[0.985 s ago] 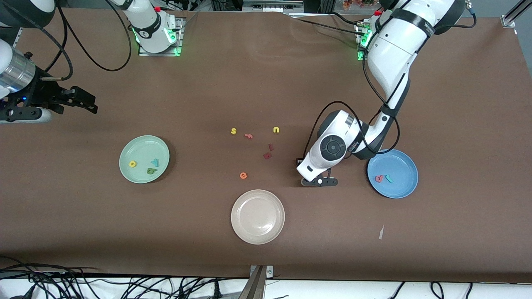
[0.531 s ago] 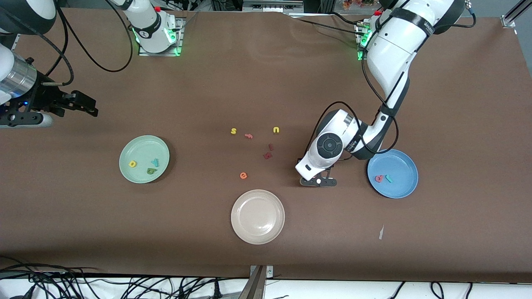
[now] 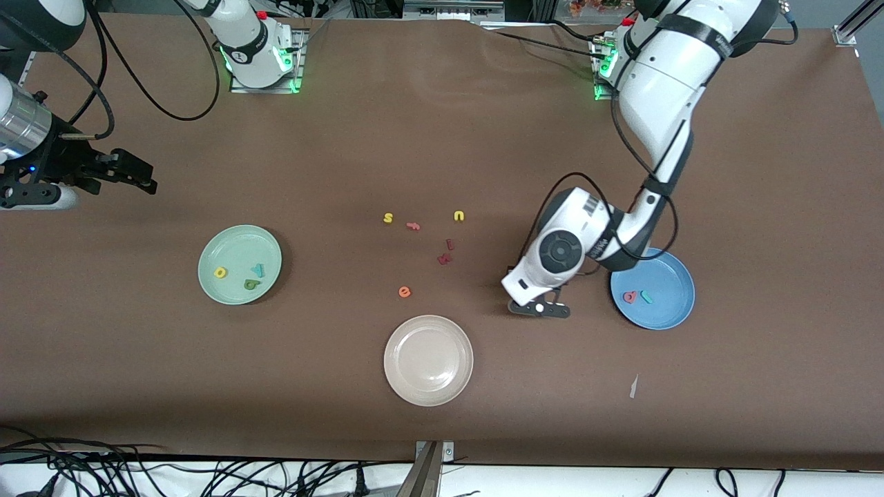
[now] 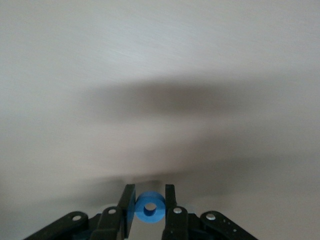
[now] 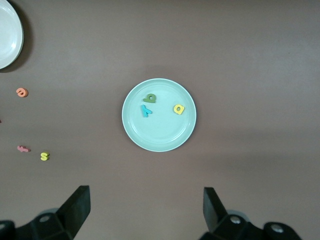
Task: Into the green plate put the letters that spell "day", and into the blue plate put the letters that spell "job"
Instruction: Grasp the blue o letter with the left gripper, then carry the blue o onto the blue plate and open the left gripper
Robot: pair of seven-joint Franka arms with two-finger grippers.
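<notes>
My left gripper (image 3: 539, 308) hangs just over bare table beside the blue plate (image 3: 666, 273), shut on the blue ring "o" (image 4: 150, 210), which sits between its fingers. In the blue plate lie the salmon-pink "b" (image 3: 630, 297) and the teal "j" (image 3: 646, 297). The green plate (image 3: 235, 243) toward the right arm's end holds the yellow "a" (image 3: 220, 273), teal "y" (image 3: 257, 270) and dark green "d" (image 3: 251, 284). My right gripper (image 3: 140, 176) waits open and empty in the air at its end of the table, looking down on the green plate (image 5: 160, 137).
A cream-white plate (image 3: 428, 359) stands nearer the front camera, mid-table. Loose letters lie in the middle: yellow "s" (image 3: 388, 218), pink "f" (image 3: 413, 226), yellow "u" (image 3: 458, 216), two dark red letters (image 3: 445, 259), orange "e" (image 3: 405, 292). A small pale scrap (image 3: 633, 386) lies near the front.
The left gripper's fingers closed on the blue "o", then the hand shifted a little toward the blue plate. The right gripper drifted slightly away from its arm's base.
</notes>
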